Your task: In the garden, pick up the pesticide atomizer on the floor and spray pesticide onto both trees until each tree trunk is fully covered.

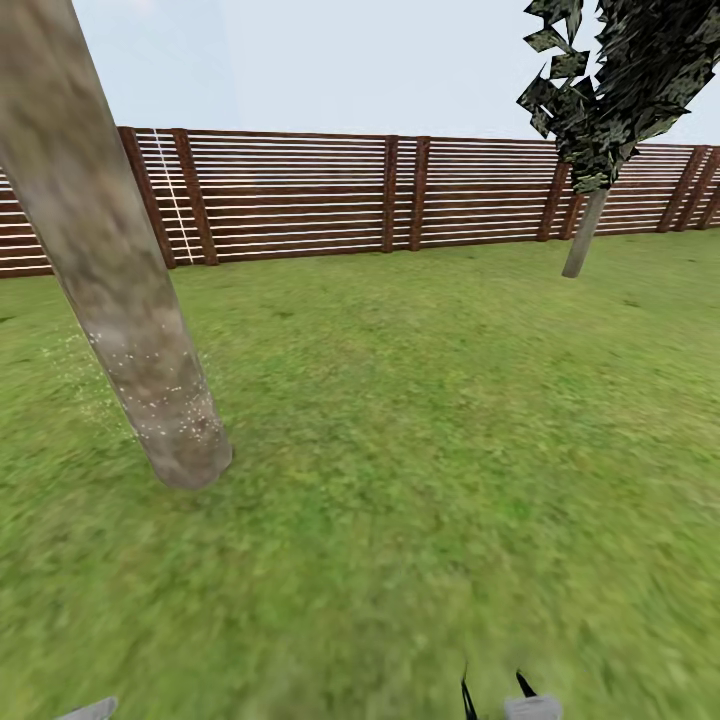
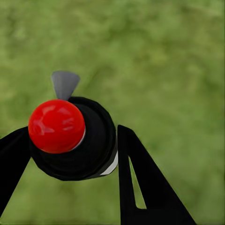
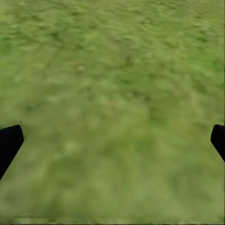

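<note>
While the left gripper [image 2: 70,150] squeezes the red-topped pesticide atomizer [image 2: 70,138] over the grass [image 1: 420,450], the right gripper [image 3: 112,140] hangs wide apart, and white specks [image 1: 150,380] dot the near tree trunk [image 1: 110,270].

The near tree trunk [image 1: 120,300] looks like rough, matt bark, mottled grey-beige, its lower part flecked with fine white specks of pesticide [image 1: 150,385]. The fence [image 1: 400,195] is brown slatted wood, matt. The floor [image 1: 420,420] is soft, blurry grass. In the left claw [image 2: 70,150], the atomizer [image 2: 79,140] appears to be smooth black plastic with a glossy red knob [image 2: 56,125]. The claw's fingers [image 2: 150,187] are flat matt black.
</note>
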Tool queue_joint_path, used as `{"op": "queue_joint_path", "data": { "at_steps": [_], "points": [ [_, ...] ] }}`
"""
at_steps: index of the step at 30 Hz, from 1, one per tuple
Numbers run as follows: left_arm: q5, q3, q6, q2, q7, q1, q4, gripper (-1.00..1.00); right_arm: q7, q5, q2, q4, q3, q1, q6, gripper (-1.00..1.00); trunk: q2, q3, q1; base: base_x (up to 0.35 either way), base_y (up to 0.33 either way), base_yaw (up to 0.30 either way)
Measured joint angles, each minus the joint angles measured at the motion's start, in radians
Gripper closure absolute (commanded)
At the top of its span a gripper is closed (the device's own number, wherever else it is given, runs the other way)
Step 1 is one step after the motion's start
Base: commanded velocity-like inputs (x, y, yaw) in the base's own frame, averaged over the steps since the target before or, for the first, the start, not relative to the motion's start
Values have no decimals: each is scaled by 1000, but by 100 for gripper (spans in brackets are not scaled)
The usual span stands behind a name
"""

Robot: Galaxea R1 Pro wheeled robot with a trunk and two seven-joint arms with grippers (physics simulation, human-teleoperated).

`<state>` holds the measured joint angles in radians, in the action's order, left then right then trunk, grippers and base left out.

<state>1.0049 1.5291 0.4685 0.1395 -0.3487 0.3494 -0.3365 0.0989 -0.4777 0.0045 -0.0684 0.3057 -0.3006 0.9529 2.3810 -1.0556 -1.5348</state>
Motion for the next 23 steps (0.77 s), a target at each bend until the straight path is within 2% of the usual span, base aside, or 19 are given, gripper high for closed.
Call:
{"op": "queue_joint_path", "data": {
  "at_steps": [9, 23],
  "points": [
    [-2, 0, 2, 1, 2, -1, -1, 100, -1, -1, 3, 39, 1, 0, 0, -100, 0, 0, 0, 0, 0, 0],
    [-1, -1, 4, -2, 3, -13, 2, 100, -1, -1, 3, 41, 1, 1, 0, -100, 0, 0, 0, 0, 0, 0]
  ]
}}
